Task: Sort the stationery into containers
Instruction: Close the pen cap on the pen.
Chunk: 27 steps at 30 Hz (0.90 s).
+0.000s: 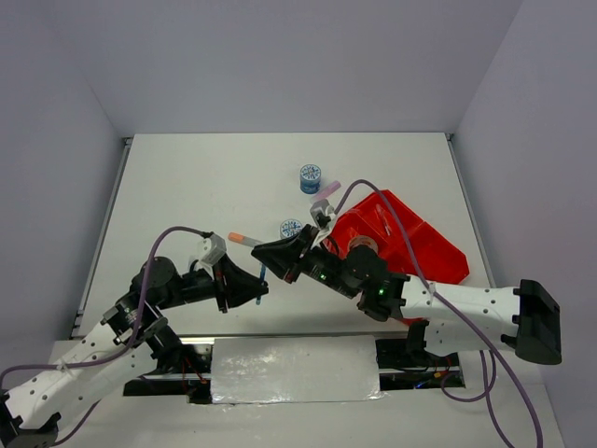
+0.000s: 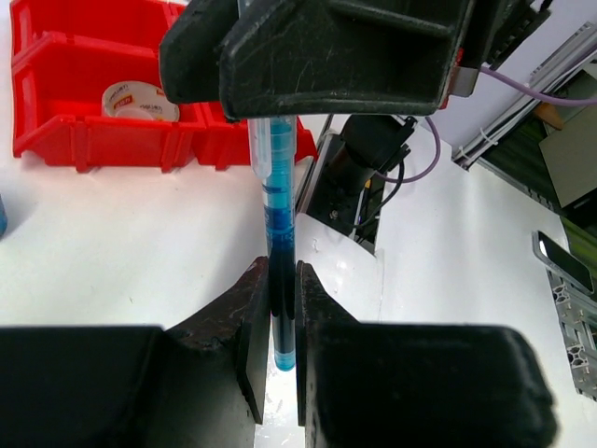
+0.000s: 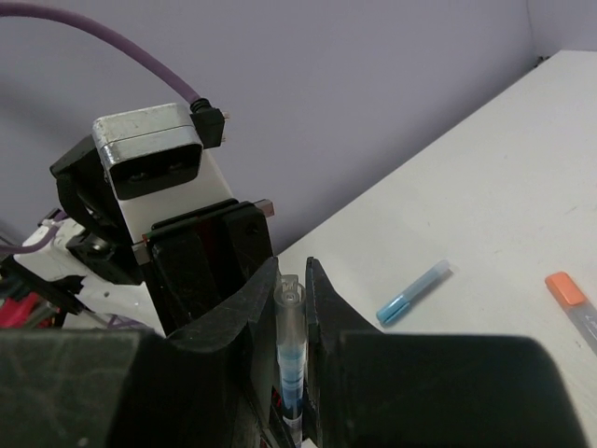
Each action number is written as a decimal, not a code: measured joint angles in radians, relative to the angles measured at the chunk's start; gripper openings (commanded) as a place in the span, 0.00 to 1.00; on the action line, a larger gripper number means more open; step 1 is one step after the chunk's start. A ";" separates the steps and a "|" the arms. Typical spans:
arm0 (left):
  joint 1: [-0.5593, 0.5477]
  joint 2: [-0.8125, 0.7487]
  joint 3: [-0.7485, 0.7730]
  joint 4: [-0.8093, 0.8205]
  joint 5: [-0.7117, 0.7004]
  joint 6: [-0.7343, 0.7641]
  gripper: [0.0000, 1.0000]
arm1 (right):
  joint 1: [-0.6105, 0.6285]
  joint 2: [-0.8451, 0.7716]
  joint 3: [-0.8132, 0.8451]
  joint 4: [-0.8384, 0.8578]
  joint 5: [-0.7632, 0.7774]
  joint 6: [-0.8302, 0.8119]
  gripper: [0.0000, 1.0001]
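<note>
Both grippers are shut on one blue pen (image 1: 262, 277) and hold it between them above the table. My left gripper (image 2: 282, 280) pinches its blue end, and my right gripper (image 3: 292, 275) pinches its clear end (image 3: 291, 322). In the top view the left gripper (image 1: 250, 287) and the right gripper (image 1: 278, 259) meet near the table's middle front. The red tray (image 1: 438, 247) lies to the right, with the clear tape ring (image 1: 362, 245) in a compartment. Two blue-white rolls (image 1: 311, 177) (image 1: 291, 228), a pink stick (image 1: 326, 189) and an orange-tipped marker (image 1: 244, 240) lie on the table.
A light blue pen (image 3: 413, 292) lies on the table beyond my right fingers, with the orange-tipped marker (image 3: 571, 294) to its right. The left wrist view shows the tray (image 2: 84, 140) and the tape ring (image 2: 140, 101) at upper left. The table (image 1: 187, 196) has raised side walls.
</note>
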<state>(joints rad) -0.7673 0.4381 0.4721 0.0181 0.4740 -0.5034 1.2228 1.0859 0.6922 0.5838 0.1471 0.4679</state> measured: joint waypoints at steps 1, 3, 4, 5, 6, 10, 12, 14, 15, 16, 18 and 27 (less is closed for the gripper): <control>0.000 0.002 0.008 -0.004 0.001 0.004 0.00 | 0.000 0.000 0.000 0.007 0.000 0.004 0.00; 0.000 0.002 0.018 -0.004 0.003 0.007 0.00 | 0.000 0.002 -0.001 0.019 0.000 0.009 0.00; 0.000 0.002 0.024 -0.004 0.004 0.009 0.00 | 0.000 0.003 -0.004 0.029 -0.001 0.012 0.00; 0.000 0.002 0.030 -0.006 0.004 0.011 0.00 | 0.000 0.005 -0.007 0.044 -0.002 0.016 0.00; 0.000 0.002 0.036 -0.012 0.004 0.015 0.00 | 0.000 0.011 -0.010 0.060 -0.004 0.019 0.00; 0.000 0.005 0.060 -0.076 -0.001 0.039 0.00 | -0.006 0.068 -0.035 0.170 -0.014 0.048 0.00; 0.000 0.011 0.071 -0.129 -0.005 0.055 0.00 | -0.009 0.108 -0.063 0.247 -0.024 0.074 0.00; 0.000 0.029 0.082 -0.180 -0.006 0.061 0.00 | -0.013 0.140 -0.094 0.314 -0.029 0.098 0.00; 0.000 0.041 0.085 -0.201 -0.006 0.062 0.00 | -0.015 0.154 -0.103 0.328 -0.036 0.107 0.00; 0.000 0.051 0.086 -0.209 -0.005 0.063 0.00 | -0.017 0.161 -0.103 0.329 -0.041 0.111 0.00; 0.000 0.070 0.086 -0.213 -0.002 0.061 0.00 | -0.019 0.163 -0.097 0.310 -0.052 0.110 0.14; 0.000 0.038 0.000 0.052 -0.006 0.047 0.00 | -0.001 0.053 -0.027 0.037 -0.081 0.063 0.36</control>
<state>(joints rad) -0.7677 0.4759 0.4721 0.0704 0.4679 -0.4561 1.2221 1.1385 0.6647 0.6209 0.0658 0.5312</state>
